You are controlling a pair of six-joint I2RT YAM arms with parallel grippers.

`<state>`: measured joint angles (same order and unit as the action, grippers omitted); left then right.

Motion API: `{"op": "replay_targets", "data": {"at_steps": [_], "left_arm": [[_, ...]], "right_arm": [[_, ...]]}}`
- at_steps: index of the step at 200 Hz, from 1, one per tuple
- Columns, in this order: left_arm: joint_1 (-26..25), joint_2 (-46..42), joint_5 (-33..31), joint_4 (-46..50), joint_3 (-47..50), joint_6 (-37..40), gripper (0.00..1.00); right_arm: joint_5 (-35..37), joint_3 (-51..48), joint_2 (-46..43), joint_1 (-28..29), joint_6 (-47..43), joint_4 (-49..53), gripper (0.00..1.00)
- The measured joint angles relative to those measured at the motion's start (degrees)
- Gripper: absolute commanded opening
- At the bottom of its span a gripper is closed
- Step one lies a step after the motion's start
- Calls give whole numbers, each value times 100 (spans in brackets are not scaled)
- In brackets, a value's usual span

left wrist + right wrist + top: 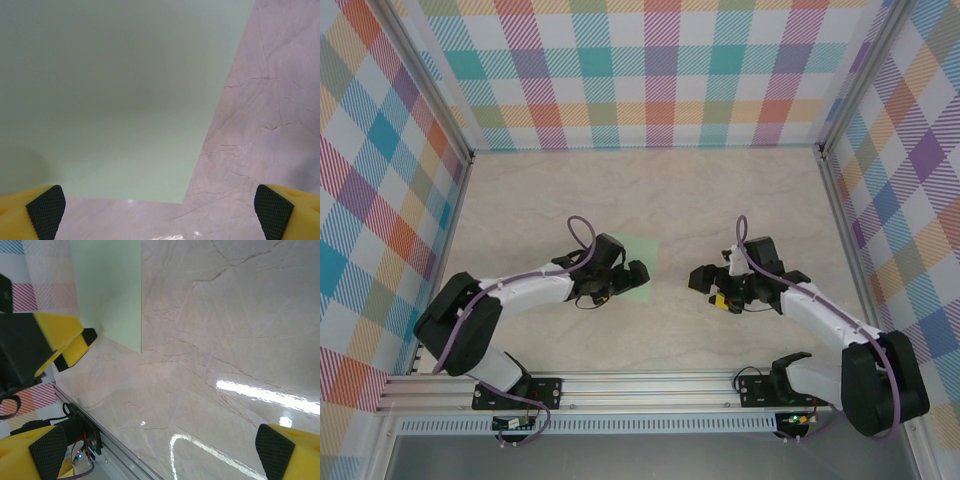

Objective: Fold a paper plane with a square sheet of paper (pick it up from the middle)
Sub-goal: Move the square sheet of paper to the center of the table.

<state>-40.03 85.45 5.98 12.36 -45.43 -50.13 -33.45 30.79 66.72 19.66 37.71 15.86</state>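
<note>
A thin square sheet of pale-green paper (646, 252) lies flat and unfolded on the beige marble-patterned table (740, 200). No crease is visible on it.

The left gripper (632, 275) is directly above the sheet and hides its near left part in the top view. Its jaws are spread wide and they hold nothing. In the left wrist view the sheet takes the upper left area. One corner of the sheet lies between the two yellow fingers with black ribbed pads (46, 210). I cannot tell if the pads touch the paper.

The right gripper (698, 278) is to the right of the sheet, apart from it, with its fingers turned toward the sheet. Its jaws are also spread wide and empty, over bare table. In the right wrist view a straight edge and a corner of the sheet are visible, with the left gripper's yellow finger just beside that corner.

Behind the sheet stand the colourful checked walls (650, 70).
</note>
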Motion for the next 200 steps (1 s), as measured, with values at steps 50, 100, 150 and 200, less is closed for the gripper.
{"op": "replay_targets", "data": {"at_steps": [50,100,150,200], "left_arm": [[997,-1484,-197,457,446,173,100],[2046,-1875,103,741,970,446,100],[2188,-2079,369,688,1062,750,100],[2188,-2260,605,577,1307,951,100]], "right_arm": [[343,1078,1259,979,284,-289,93],[800,2813,2920,2052,555,-444,87],[1099,3899,4232,2424,649,-313,87],[1274,3683,4378,2389,557,-199,87]]}}
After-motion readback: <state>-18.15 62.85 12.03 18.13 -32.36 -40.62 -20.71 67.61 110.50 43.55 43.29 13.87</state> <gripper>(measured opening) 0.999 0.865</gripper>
